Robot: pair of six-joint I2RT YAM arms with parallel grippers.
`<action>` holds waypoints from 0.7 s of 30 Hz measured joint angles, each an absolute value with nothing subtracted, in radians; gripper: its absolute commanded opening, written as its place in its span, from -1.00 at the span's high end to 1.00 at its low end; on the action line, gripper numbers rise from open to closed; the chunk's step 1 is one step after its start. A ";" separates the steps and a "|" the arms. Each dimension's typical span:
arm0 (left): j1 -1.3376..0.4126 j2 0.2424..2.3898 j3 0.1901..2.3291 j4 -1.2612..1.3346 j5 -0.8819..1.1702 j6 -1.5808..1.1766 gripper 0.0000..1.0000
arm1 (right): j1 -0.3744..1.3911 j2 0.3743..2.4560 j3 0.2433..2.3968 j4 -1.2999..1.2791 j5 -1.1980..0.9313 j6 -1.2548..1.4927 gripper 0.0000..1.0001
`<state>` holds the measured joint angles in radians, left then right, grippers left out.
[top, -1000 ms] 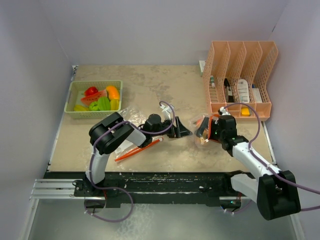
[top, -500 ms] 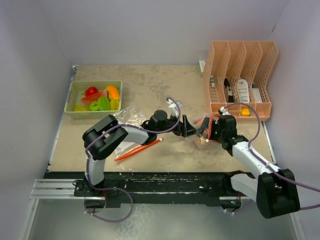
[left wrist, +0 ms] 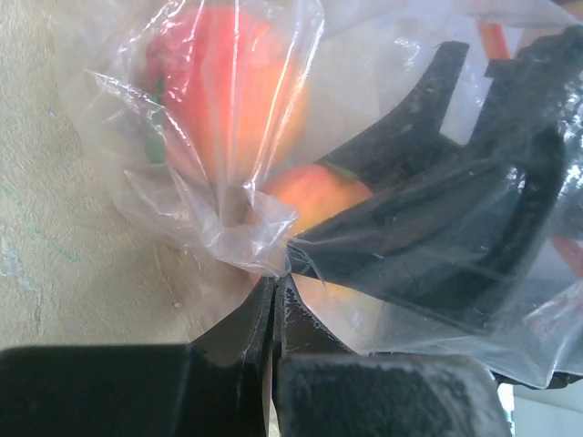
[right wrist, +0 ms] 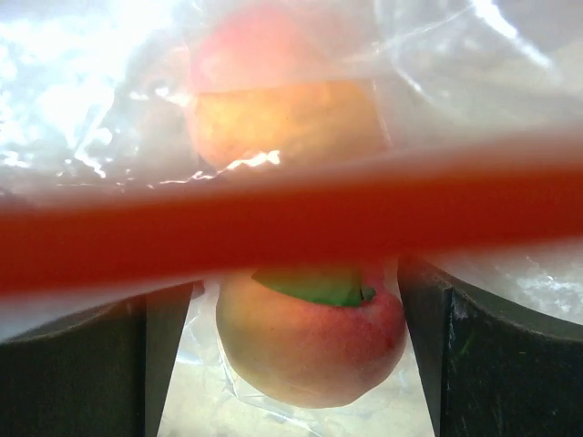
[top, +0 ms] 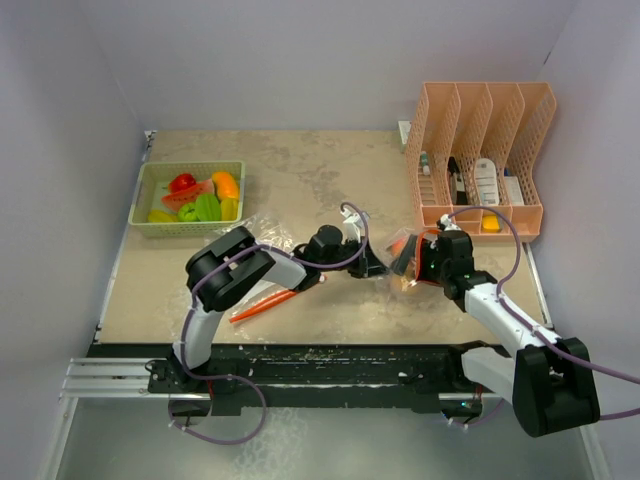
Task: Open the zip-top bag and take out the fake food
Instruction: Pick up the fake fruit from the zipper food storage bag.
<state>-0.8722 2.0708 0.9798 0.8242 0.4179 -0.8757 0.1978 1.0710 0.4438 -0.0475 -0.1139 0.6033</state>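
"Since a second ago the left claw (top: 372, 266) has reached further across the bench (top: 330, 170) toward the right claw (top: 405, 264), and its jaws have snapped together. Correct?"

"Correct. Its wrist view shows both fingers (left wrist: 241, 332) pressed tight on a bunched fold of the clear bag (left wrist: 228, 228)."

"And the right claw?"

"Spread wide, gripping nothing. One finger stands on each side of a peach (right wrist: 310, 350) inside the bag, and the bag's red zip strip (right wrist: 291, 228) runs blurred across that view."

"Any other toy food in there?"

"Yes, a red-orange fruit (left wrist: 223, 82) lies in the bag just beside the peach."

"And elsewhere?"

"More toy pieces (top: 200, 200) sit in the green basket (top: 190, 165) at the bench's far left, well apart from both claws."
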 measured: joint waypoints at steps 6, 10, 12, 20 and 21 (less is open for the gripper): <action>-0.862 2.104 0.989 0.842 0.427 -0.931 1.00 | 0.196 1.045 0.444 -0.065 -0.114 0.607 -0.86; -0.825 2.104 0.942 0.912 0.439 -0.971 1.00 | 0.196 1.012 0.448 -0.078 -0.115 0.610 -0.80; -0.793 2.104 0.903 0.940 0.442 -0.994 1.00 | 0.196 1.008 0.455 -0.078 -0.118 0.610 -0.79; -0.747 2.104 0.866 0.982 0.445 -1.038 1.00 | 0.196 1.037 0.455 -0.066 -0.125 0.612 -0.76; -0.748 2.104 0.866 0.987 0.447 -1.040 1.00 | 0.196 1.042 0.455 -0.065 -0.125 0.612 -0.74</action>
